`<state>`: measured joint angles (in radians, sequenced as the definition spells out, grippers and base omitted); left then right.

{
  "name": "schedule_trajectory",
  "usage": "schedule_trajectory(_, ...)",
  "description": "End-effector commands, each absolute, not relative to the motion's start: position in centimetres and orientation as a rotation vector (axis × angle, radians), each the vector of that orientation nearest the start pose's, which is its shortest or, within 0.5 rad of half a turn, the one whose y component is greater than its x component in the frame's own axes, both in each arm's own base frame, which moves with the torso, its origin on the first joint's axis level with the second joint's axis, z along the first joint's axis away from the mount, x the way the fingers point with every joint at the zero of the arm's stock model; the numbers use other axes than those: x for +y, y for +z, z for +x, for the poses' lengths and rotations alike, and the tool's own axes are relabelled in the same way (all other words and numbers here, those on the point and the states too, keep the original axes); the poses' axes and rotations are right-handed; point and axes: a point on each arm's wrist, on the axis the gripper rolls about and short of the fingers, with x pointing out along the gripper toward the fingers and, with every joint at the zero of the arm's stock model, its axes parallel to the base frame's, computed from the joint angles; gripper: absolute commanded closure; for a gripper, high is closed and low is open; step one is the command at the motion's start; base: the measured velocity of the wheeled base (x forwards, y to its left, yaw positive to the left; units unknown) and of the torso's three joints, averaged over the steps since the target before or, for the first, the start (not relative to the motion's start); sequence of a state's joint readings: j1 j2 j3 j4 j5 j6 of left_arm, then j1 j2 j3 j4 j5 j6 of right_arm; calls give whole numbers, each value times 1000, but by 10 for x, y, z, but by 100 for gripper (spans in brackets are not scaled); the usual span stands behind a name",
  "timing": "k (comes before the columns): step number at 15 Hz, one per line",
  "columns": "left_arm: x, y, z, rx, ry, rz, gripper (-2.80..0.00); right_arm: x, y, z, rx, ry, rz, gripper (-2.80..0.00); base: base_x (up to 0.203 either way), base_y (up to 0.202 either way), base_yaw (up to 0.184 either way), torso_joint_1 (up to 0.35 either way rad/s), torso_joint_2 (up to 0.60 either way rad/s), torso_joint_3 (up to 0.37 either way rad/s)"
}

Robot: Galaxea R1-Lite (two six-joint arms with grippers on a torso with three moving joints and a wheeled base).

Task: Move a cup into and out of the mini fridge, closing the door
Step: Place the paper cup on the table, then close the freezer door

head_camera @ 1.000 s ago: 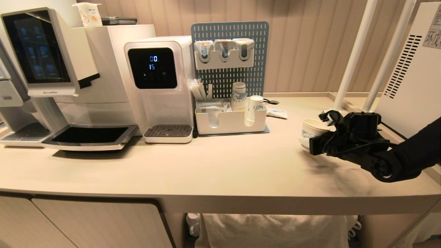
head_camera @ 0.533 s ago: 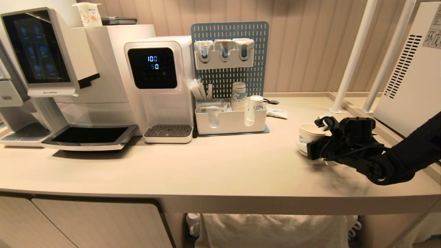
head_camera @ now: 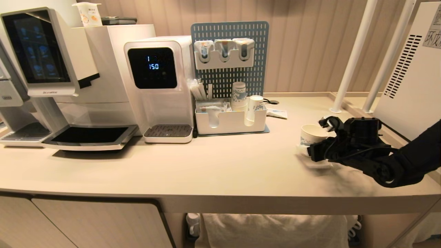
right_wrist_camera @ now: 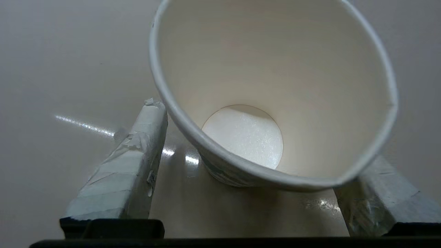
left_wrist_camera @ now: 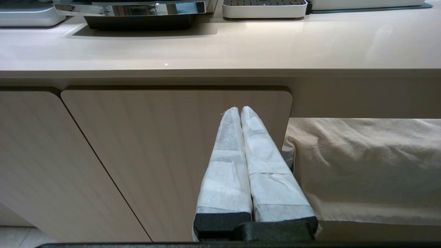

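Beige and glossy, the counter [head_camera: 213, 165] runs wide beneath a ribbed wall, and on its right part the cup [head_camera: 311, 134] stands upright. The right tool [head_camera: 315, 150] lies low around it with its jaws spread: in the right wrist view the cup [right_wrist_camera: 272, 93] sits between the two tape-wrapped fingers [right_wrist_camera: 127, 172], a clear gap showing on one side, while on the other side the rim hides whether finger and wall touch. The cup is thin white paper with a rolled rim, a round flat bottom and a faint blue print on its tapering wall; it looks empty. The left tool [left_wrist_camera: 240, 110] hangs below the counter edge in front of a wood-grain cabinet door [left_wrist_camera: 137, 155], its white-wrapped fingers pressed together on nothing, with a creased cloth [left_wrist_camera: 372, 165] beside it. Further left on the counter stand a white organiser tray [head_camera: 231, 122] holding a stack of cups [head_camera: 238, 96] under a blue pegboard [head_camera: 229, 58], a water dispenser [head_camera: 158, 86] with a lit display, and a coffee machine [head_camera: 62, 75]. A white vented appliance [head_camera: 410, 69] and two white poles [head_camera: 355, 55] rise behind the right arm, well clear of the cup.
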<state>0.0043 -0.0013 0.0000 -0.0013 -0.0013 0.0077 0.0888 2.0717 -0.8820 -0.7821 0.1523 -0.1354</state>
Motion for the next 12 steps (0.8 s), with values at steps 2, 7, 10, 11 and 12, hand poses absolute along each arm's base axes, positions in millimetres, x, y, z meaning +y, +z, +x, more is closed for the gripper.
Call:
schedule_trajectory(2,0,75,-23,0,3,8,0,28,119,353,375,247,-116,-280,0,0,0,0,0,0)
schedule_trajectory(7,0,75,-23,0,3,8,0,15,179,285,370,252,-96,0,0,0,0,0,0,0)
schedule_trajectory(10,0,75,-23,0,3,8,0,10,210,233,368,246,-78,0,0,0,0,0,0,0)
schedule_trajectory(11,0,75,-23,0,3,8,0,8,218,215,380,241,-69,0,0,0,0,0,0,0)
schedule_trajectory(12,0,76,-23,-1,3,8,0,7,222,196,408,236,-61,0,0,0,0,0,0,0)
